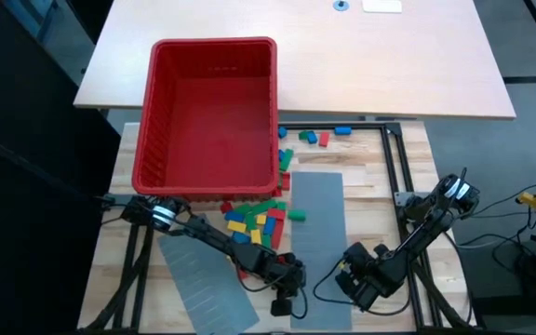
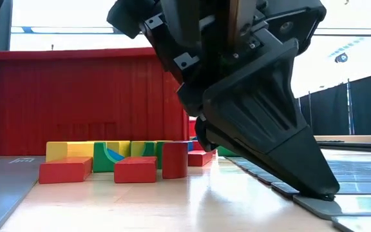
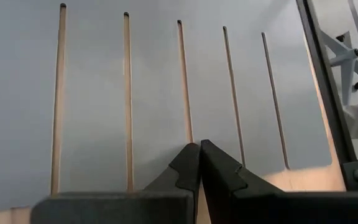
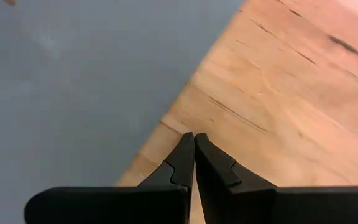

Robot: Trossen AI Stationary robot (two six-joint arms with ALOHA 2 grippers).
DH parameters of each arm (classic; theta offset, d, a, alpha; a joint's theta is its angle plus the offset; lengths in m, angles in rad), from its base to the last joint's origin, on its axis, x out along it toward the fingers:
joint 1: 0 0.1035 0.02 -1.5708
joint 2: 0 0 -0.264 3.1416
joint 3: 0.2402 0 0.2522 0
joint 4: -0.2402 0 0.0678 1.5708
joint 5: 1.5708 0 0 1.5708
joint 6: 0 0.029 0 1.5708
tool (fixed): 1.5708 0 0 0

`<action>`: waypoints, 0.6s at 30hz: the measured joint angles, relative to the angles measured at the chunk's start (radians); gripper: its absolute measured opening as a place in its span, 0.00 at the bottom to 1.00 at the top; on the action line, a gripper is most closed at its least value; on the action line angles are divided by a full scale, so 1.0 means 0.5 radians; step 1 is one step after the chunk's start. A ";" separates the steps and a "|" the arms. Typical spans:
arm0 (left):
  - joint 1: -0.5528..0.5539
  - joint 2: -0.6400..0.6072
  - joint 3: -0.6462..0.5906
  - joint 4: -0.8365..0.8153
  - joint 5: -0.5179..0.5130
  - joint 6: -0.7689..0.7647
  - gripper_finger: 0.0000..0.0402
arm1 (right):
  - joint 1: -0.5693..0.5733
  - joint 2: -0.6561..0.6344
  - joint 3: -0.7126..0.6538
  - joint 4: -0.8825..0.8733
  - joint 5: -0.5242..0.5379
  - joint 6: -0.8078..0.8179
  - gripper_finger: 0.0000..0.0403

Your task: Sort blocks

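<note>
— Where do we stand, left to right?
— Our left gripper (image 1: 285, 296) sits pinched closed and empty over the slotted grey panel (image 1: 316, 223); the right gripper (image 1: 344, 276) likewise, at its edge.
— The blocks (image 1: 257, 221)?
— Heaped beside the red bin (image 1: 210, 112), probably untouched. We should spread the fingers before reaching.

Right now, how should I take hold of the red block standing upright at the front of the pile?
Grip the upright red block across its narrow sides near the top, coming from straight above: it stands taller than the flat red blocks beside it, so its top is free. Both grippers are shut; open one first.
</note>
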 joint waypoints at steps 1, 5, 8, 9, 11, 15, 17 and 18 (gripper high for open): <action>-0.002 -0.001 0.000 -0.001 0.010 0.004 0.00 | 0.000 0.000 0.003 0.022 0.006 -0.011 0.00; -0.006 -0.001 0.060 -0.052 0.041 0.050 0.00 | -0.005 0.003 0.008 0.156 0.026 -0.029 0.00; -0.009 0.000 0.159 -0.106 0.041 0.114 0.00 | -0.019 0.005 0.004 0.257 0.083 -0.032 0.00; -0.009 0.000 0.211 -0.119 0.037 0.146 0.00 | -0.025 0.006 0.004 0.307 0.110 -0.040 0.00; -0.009 -0.006 0.301 -0.186 0.005 0.216 0.00 | -0.050 0.007 0.005 0.392 0.119 -0.070 0.00; 0.003 -0.008 0.425 -0.244 -0.055 0.274 0.00 | -0.086 0.008 0.002 0.419 0.121 -0.127 0.00; 0.009 -0.008 0.467 -0.299 -0.069 0.275 0.00 | -0.094 0.007 0.002 0.418 0.110 -0.138 0.00; 0.011 -0.009 0.477 -0.325 -0.091 0.275 0.00 | -0.094 0.008 0.002 0.418 0.113 -0.139 0.00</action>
